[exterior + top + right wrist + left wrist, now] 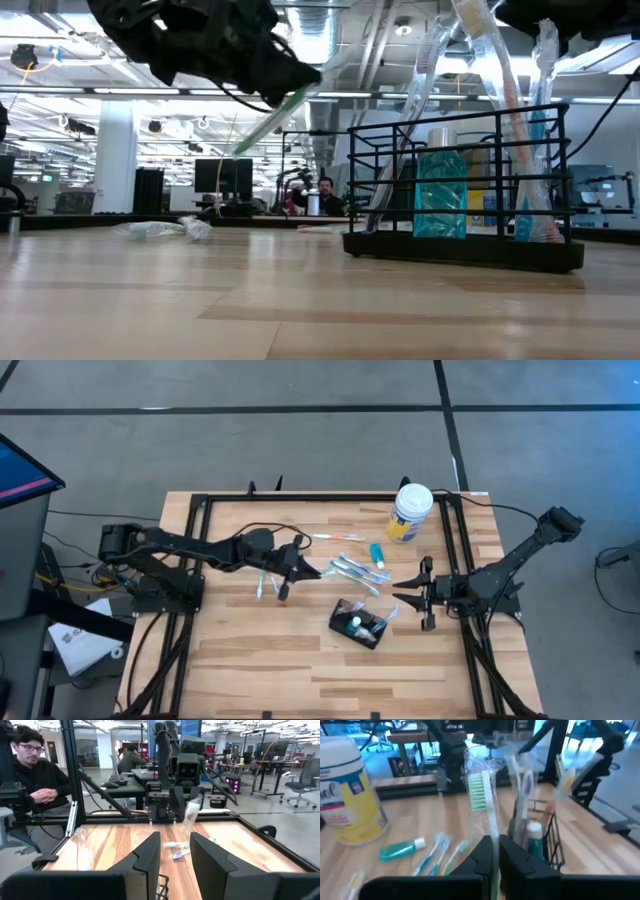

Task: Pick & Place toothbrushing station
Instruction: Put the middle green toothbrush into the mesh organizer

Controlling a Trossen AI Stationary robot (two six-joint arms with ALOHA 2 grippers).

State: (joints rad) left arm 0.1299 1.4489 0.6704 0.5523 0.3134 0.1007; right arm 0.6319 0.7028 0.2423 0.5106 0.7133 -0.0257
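Left gripper was clamped on 1 wrapped green-bristled toothbrush, probably headed for the black wire-frame toothbrushing station; right gripper idled part-open, empty

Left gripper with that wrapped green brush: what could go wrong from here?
1. The left gripper is shut partway along the handle of the wrapped green toothbrush; it may pivot or slip in the slick wrapper.
2. The black wire holder already holds brushes and a small bottle, so the incoming brush could snag on them or on the top wires.
3. The open right gripper waits beside the holder and may crowd the approach.
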